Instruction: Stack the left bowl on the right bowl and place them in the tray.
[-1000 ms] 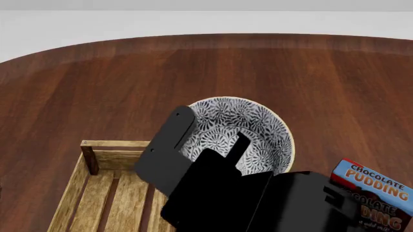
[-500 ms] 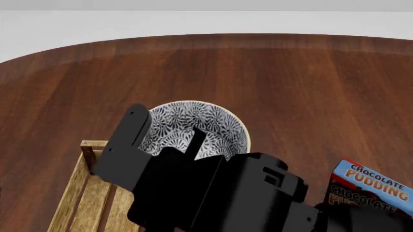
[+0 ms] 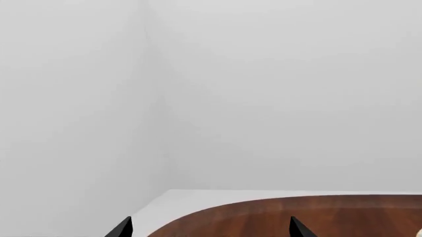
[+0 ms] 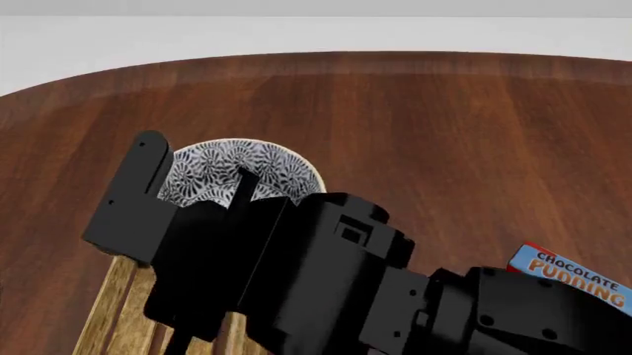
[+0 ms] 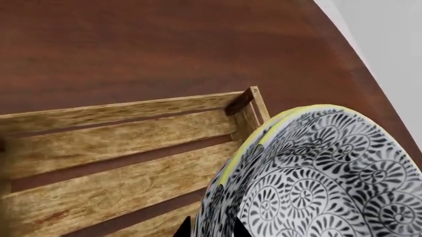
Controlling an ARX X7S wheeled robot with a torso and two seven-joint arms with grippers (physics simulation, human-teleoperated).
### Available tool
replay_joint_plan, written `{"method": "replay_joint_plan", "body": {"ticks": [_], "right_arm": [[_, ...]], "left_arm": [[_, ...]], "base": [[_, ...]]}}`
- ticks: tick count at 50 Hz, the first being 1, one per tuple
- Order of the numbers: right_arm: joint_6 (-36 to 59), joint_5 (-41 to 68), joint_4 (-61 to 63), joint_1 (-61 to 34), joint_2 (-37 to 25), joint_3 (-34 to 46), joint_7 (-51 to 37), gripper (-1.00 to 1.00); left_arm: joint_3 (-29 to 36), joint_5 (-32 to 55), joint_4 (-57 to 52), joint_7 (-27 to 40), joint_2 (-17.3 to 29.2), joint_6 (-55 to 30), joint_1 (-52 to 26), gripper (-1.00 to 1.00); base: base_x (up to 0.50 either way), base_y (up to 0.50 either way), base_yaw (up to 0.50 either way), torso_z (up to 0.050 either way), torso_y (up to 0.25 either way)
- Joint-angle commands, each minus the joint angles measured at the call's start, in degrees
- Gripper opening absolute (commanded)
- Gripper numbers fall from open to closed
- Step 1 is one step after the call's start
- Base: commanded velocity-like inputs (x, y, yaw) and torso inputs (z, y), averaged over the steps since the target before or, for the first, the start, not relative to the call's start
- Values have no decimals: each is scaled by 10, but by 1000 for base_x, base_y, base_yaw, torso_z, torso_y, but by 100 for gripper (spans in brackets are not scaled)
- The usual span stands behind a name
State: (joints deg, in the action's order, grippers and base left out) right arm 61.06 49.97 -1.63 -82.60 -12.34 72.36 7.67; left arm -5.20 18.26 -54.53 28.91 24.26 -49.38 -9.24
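1. Two bowls (image 5: 310, 173) sit nested as one stack, pinched at the rim by the right gripper (image 4: 197, 188), one finger inside and one outside.
2. Stack hangs over the far end of the tray (image 5: 125, 163), held aloft, likely to clear its raised end bar before lowering.
3. Left gripper (image 3: 207, 228) is spread, holding nothing, apart from the work.
4. Pudding box (image 4: 578, 277) stands clear.

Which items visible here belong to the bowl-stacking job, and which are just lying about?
Part of the job:
- black-and-white patterned bowls, stacked, yellow rim showing between them in the right wrist view
- light-wood slatted tray
- black right gripper, clamped on the bowls' rim

Just lying about:
- blue chocolate pudding box
- dark wooden table
- black left gripper, only its fingertips showing
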Motion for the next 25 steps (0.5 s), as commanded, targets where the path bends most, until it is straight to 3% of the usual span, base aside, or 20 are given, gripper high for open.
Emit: {"method": "replay_joint_plan", "body": {"ticks": [1,25], "right_arm": [[-41,-46,-51,-20,36,10,107,-100],[-84,-58,-103,-4,77,49,167,-100]], "left_arm": [[-6,6,-1,4,4,-8,-3,100],[-19,8,0,8,11,5,17,100]], "base": [[0,0,0,0,0],[0,0,0,0,1]]}}
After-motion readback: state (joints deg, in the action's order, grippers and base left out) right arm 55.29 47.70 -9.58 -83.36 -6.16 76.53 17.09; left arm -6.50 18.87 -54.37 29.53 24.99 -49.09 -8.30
